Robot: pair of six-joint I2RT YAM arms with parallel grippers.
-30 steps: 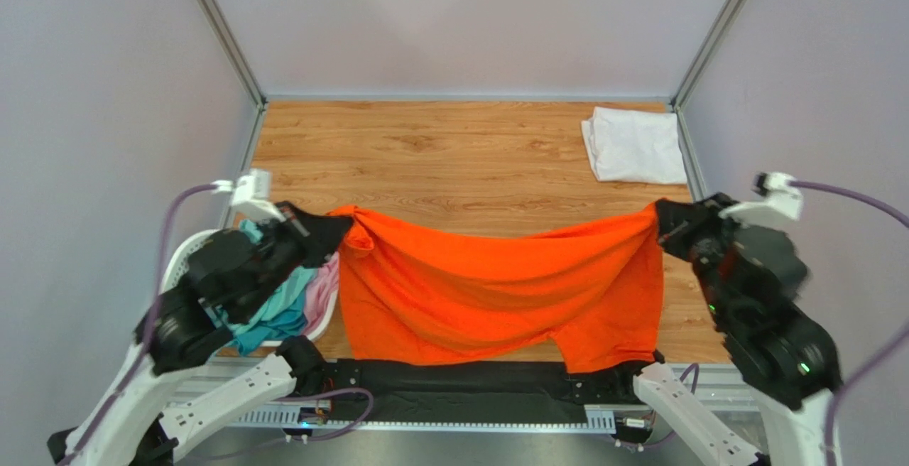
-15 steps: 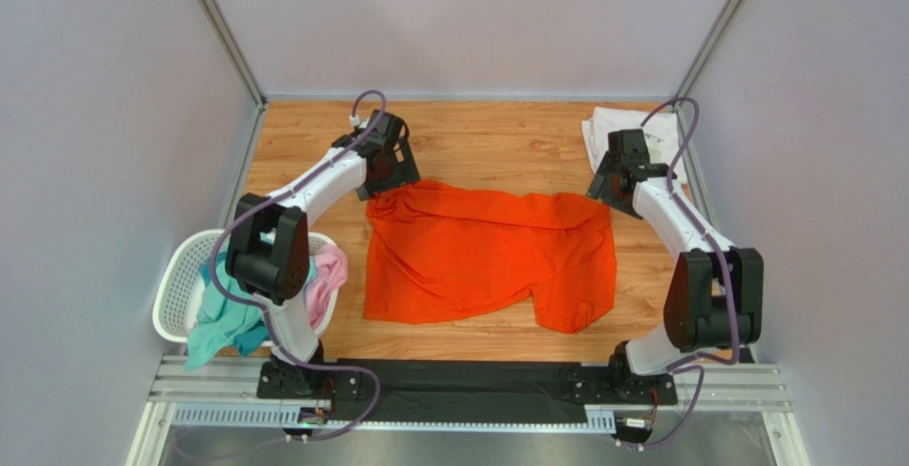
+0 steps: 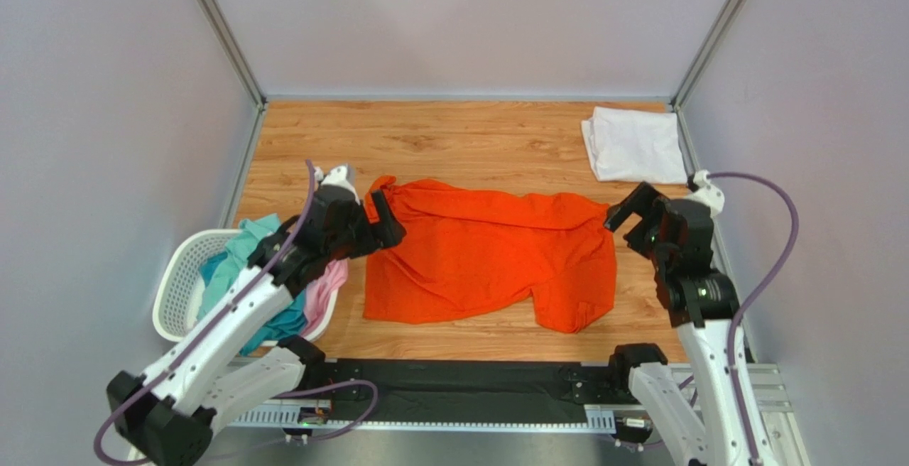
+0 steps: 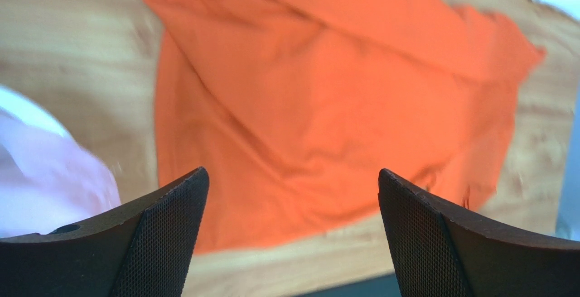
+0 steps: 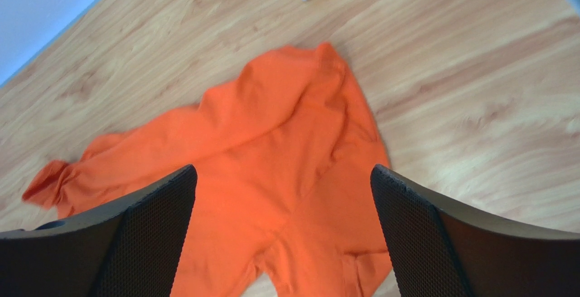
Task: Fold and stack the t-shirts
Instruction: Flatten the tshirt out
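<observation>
The bright orange t-shirt (image 3: 485, 253) lies spread but wrinkled on the wooden table, its far edge bunched. My left gripper (image 3: 386, 216) hovers open at the shirt's far-left corner, holding nothing. The left wrist view looks down on the orange t-shirt (image 4: 327, 100) between the wide jaws of the left gripper (image 4: 293, 178). My right gripper (image 3: 627, 213) stands open just off the shirt's far-right corner. In the right wrist view the orange t-shirt (image 5: 272, 161) lies below the empty right gripper (image 5: 284, 171). A folded white t-shirt (image 3: 635, 144) rests at the back right.
A white mesh basket (image 3: 176, 285) stands at the near left, holding a teal t-shirt (image 3: 251, 248) and a pink t-shirt (image 3: 325, 285) that drape over its rim. Metal frame posts and grey walls close in the table at the back and sides.
Both grippers have opened and let go of the orange t-shirt, which went from hanging stretched between them to lying on the table. Both arms have pulled back from its far corners.
</observation>
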